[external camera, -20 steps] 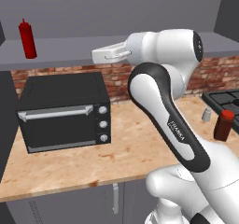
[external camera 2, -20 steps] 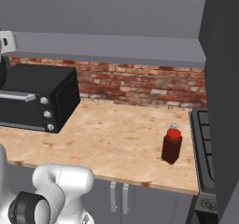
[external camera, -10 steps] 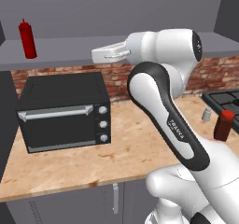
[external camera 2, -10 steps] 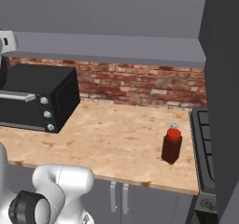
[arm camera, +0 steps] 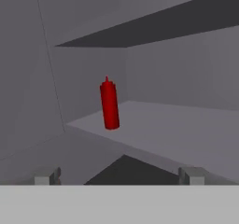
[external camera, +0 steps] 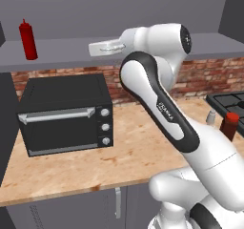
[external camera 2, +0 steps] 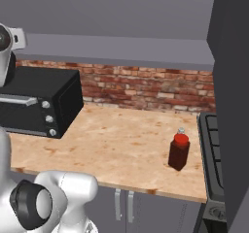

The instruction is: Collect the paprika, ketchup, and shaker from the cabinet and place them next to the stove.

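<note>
We have the paprika (external camera 2: 179, 151) and shaker (external camera: 210, 117) on the worktop by the stove (external camera: 228, 101) — ketchup (external camera: 28, 39) remains upright in the cabinet (external camera: 62, 51). Our gripper (external camera: 102, 47), fingers wide apart and empty, must reach leftward to it.

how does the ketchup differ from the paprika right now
The ketchup is a slim, all-red bottle with a pointed nozzle; the paprika is a wider, dark brown-red jar with a red cap. The ketchup stands up on the cabinet shelf, while the paprika stands down on the counter beside the stove. The open tool points toward the ketchup, not the paprika. Both stand upright, and neither is held.
</note>
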